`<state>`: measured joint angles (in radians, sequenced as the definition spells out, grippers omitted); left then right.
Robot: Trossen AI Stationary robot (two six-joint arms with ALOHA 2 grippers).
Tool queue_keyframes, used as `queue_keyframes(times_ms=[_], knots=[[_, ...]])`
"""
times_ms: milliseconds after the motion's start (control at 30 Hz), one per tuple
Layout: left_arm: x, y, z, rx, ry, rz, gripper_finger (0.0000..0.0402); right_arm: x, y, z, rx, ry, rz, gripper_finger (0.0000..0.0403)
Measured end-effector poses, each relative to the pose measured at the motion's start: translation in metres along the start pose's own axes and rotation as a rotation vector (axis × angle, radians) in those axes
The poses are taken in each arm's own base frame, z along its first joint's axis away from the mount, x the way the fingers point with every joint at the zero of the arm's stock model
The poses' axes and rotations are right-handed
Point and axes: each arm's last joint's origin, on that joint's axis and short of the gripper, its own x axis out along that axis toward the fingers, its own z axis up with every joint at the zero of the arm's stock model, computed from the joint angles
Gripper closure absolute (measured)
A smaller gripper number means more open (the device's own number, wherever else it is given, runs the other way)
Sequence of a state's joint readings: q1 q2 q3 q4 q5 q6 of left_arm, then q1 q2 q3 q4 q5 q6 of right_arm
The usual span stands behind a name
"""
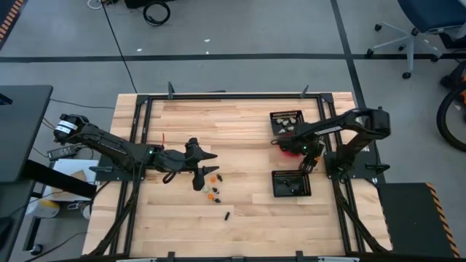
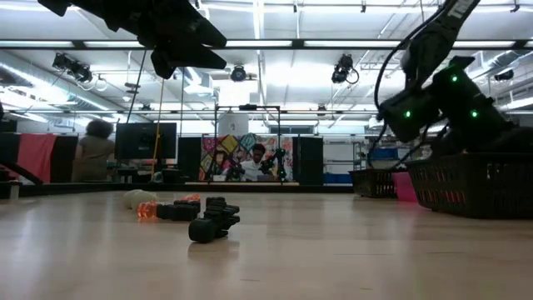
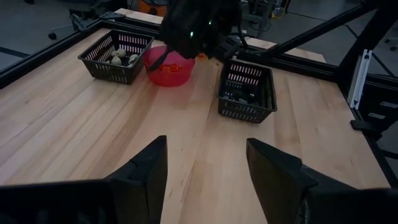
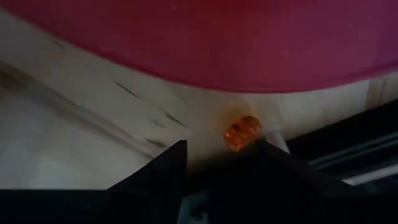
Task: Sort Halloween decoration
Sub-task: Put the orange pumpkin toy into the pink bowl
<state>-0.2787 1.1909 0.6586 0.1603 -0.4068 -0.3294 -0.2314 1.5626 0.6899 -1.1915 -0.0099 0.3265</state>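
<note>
A small heap of loose trinkets lies on the table's middle: orange, black and one cream. A lone black trinket lies nearer the near edge. My left gripper hovers open just left of the heap, above the wood. My right gripper is open and low beside the pink-red bowl. In the right wrist view one orange trinket lies on the wood under the bowl's wall, just ahead of my right gripper. My right gripper stands with one fingertip right beside the orange trinket on the table. I cannot tell whether they touch. My left gripper touches nothing.
Two square black mesh trays stand at the table's right. The far one holds cream pieces and the near one holds black pieces, with the bowl between them. A black frame rail rims the table. Bare wood lies left of and nearer than the heap.
</note>
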Motion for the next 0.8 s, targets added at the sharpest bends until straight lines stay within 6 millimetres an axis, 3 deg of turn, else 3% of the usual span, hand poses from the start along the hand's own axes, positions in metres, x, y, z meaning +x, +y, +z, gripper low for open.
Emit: queue_keyframes(times_ms=[233, 600, 800], knots=[[-0.001, -0.002, -0.001, 0.013, 0.007, -0.009, 0.0209, 0.013, 0.002, 0.011, -0.042, 0.121, -0.082, 0.0213], [-0.001, -0.001, -0.001, 0.013, 0.01, -0.007, 0.0209, 0.015, 0.003, 0.014, -0.043, 0.13, -0.078, 0.0216], [-0.001, -0.001, -0.001, 0.013, 0.01, -0.007, 0.0209, 0.015, 0.004, 0.016, -0.025, 0.109, -0.073, 0.0245]])
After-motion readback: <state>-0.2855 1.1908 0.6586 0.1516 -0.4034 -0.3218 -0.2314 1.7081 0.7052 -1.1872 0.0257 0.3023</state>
